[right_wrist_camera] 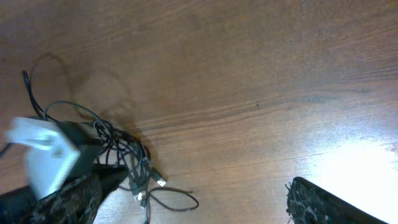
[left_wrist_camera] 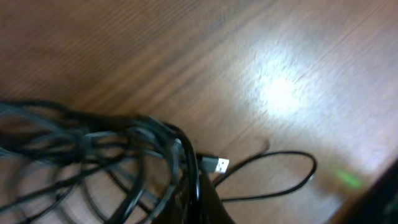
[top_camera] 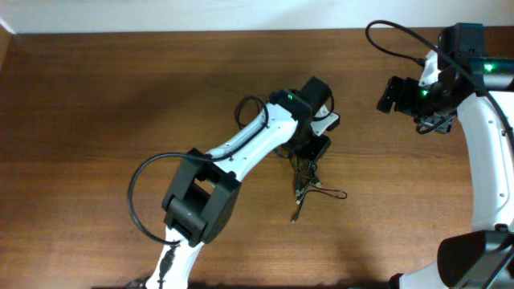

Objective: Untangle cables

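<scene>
The cables point(top_camera: 307, 178) are a small clump of thin black wires at the table's middle, with a loop point(top_camera: 331, 193) trailing right. My left gripper point(top_camera: 312, 152) sits at the clump's top end. In the left wrist view its dark fingers point(left_wrist_camera: 202, 196) look closed, with tangled strands point(left_wrist_camera: 93, 146) draped around them. A USB plug point(left_wrist_camera: 217, 165) and a loose loop point(left_wrist_camera: 280, 177) lie beside them. My right gripper point(top_camera: 393, 93) is at the far right, away from the clump, open and empty point(right_wrist_camera: 193, 211). The clump also shows in the right wrist view point(right_wrist_camera: 127, 158).
The brown wooden table point(top_camera: 120, 96) spans the whole view. The left arm's white links point(top_camera: 241, 148) cross from the bottom left towards the middle, with a thick black arm cable point(top_camera: 140, 193) looping beside them. The right arm point(top_camera: 486, 144) stands along the right edge.
</scene>
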Tool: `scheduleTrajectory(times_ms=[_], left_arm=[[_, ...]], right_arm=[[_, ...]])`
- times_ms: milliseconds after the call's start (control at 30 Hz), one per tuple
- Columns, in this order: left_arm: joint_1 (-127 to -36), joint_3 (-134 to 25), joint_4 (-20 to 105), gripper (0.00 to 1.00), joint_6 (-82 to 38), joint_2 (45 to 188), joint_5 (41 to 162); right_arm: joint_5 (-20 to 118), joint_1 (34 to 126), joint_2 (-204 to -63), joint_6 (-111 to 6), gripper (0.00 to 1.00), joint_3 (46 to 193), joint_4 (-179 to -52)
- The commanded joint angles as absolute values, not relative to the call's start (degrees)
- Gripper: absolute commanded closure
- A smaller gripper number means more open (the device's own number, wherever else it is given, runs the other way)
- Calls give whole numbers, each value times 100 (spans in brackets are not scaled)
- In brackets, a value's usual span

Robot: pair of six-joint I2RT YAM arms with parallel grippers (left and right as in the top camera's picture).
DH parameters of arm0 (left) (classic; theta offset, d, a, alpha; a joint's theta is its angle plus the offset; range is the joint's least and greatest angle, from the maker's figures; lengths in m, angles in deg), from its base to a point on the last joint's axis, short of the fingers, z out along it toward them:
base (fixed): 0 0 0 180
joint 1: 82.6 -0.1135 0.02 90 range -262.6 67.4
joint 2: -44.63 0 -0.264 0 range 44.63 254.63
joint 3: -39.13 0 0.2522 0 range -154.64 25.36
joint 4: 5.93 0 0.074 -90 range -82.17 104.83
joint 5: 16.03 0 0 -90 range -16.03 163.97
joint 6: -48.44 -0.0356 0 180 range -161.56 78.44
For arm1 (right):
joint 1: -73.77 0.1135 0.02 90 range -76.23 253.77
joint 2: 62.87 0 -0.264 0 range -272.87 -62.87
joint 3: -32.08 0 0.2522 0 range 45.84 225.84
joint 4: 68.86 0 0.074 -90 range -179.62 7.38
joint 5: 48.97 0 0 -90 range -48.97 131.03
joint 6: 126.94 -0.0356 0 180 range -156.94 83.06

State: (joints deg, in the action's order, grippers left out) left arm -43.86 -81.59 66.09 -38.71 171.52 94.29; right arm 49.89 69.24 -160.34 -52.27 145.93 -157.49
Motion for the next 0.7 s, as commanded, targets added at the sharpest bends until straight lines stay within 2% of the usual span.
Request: scheduleTrajectory(times_ms=[0, 100, 200, 267, 400, 500, 667], left_arm=[[-4847, -10063, 7857, 100, -3794, 16628, 9566], [-4939, -11881, 8773, 100, -3796, 16492, 10482], [-5103, -12094, 8552, 100, -3796, 16492, 11402], [-5232, -12096, 8414, 100, -3794, 16492, 11494], [-5669, -12321, 8108, 100, -3490, 16470, 11632], [-5973, -12706, 7859, 100, -3010, 16448, 11667], [-6102, -13160, 7687, 100, -2697, 16448, 11794]], right_arm=[[5730, 6922, -16075, -4825, 4, 14613, -15680], [7258, 6930, -16075, -4307, 4, 14613, -15546], [7791, 7177, -16075, -4121, 4, 14613, -15389], [7789, 7483, -16075, -4270, 5, 14613, -15236], [7831, 7837, -16432, -4643, 19, 14525, -15231], [7839, 8019, -16558, -4840, 34, 14195, -14950], [8047, 8036, -16558, -6005, 37, 13911, -13505]])
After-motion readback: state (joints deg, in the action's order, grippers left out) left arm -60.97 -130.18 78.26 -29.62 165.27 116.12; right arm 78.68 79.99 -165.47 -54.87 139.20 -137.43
